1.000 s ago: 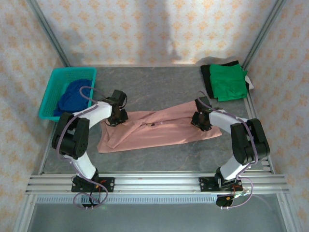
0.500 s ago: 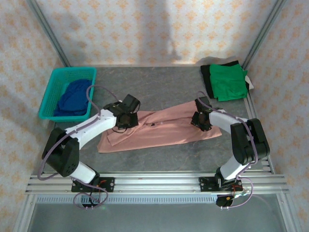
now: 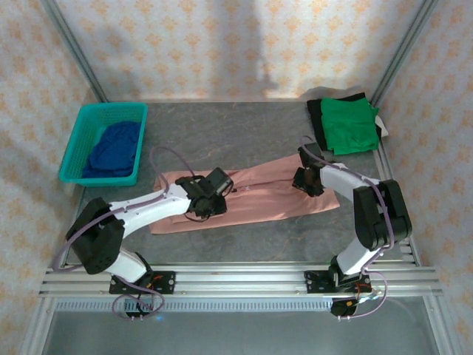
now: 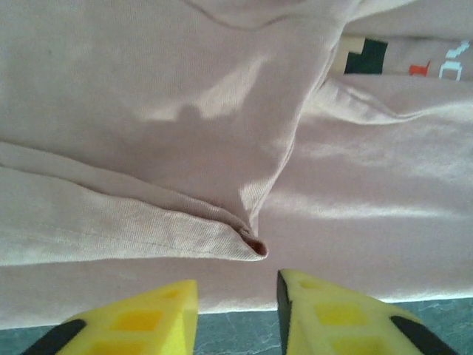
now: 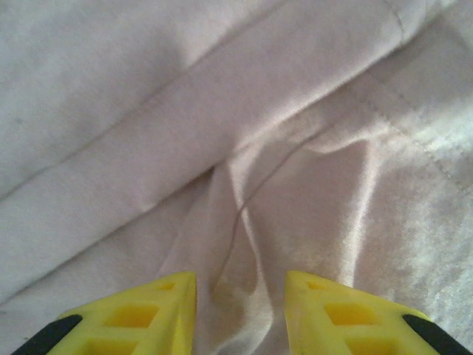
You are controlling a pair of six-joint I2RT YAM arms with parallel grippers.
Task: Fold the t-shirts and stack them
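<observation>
The left jaws stand spread over the dusty-pink t-shirt [image 3: 266, 196], its folded hem corner [image 4: 255, 245] just ahead of their gap, nothing between them. The right jaws are parted on the shirt's other end with a ridge of cloth rising between them; whether they pinch it I cannot tell. The green t-shirt [image 3: 347, 126] lies well beyond the right jaws.

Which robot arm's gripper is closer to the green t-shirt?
Right. The right gripper is at the pink t-shirt's right end, just in front of the green t-shirt; the left gripper is over the pink t-shirt's middle, much farther left.
</observation>
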